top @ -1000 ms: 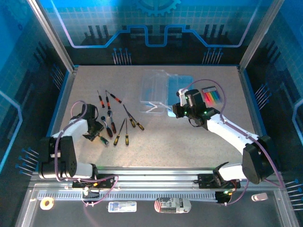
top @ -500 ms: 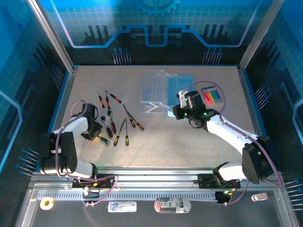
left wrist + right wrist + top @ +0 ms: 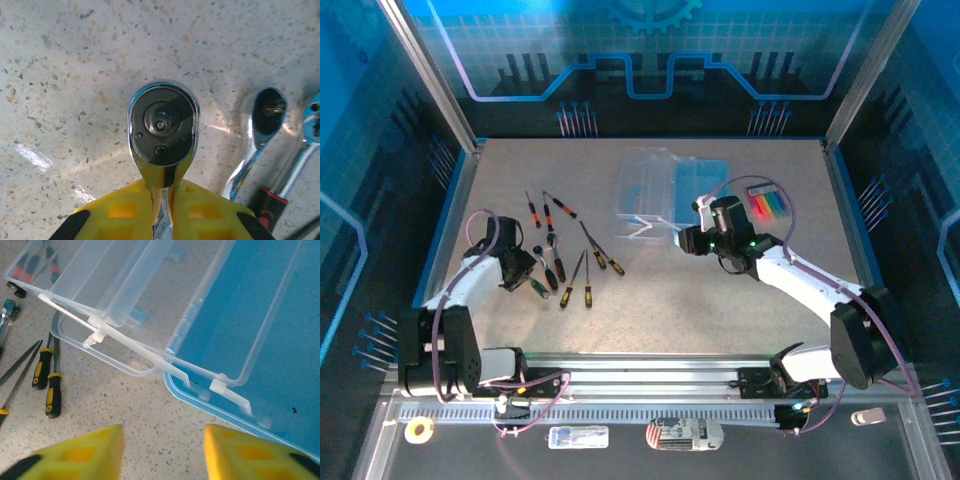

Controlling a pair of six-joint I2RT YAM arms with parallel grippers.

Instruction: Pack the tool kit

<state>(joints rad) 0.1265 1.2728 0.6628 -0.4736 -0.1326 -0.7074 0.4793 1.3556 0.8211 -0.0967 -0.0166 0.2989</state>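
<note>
The left gripper [image 3: 161, 195] is clamped on the neck of the chrome ratchet wrench with a black round head [image 3: 162, 127], near the left edge of the speckled table [image 3: 720, 310]. Gripping just behind the head probably limits swing. The right gripper [image 3: 162, 447] waits with its jaws apart before the open clear plastic case with a blue tray [image 3: 260, 315], toward the far edge. Since a second ago, the left jaws have closed and the right jaws have parted.
</note>
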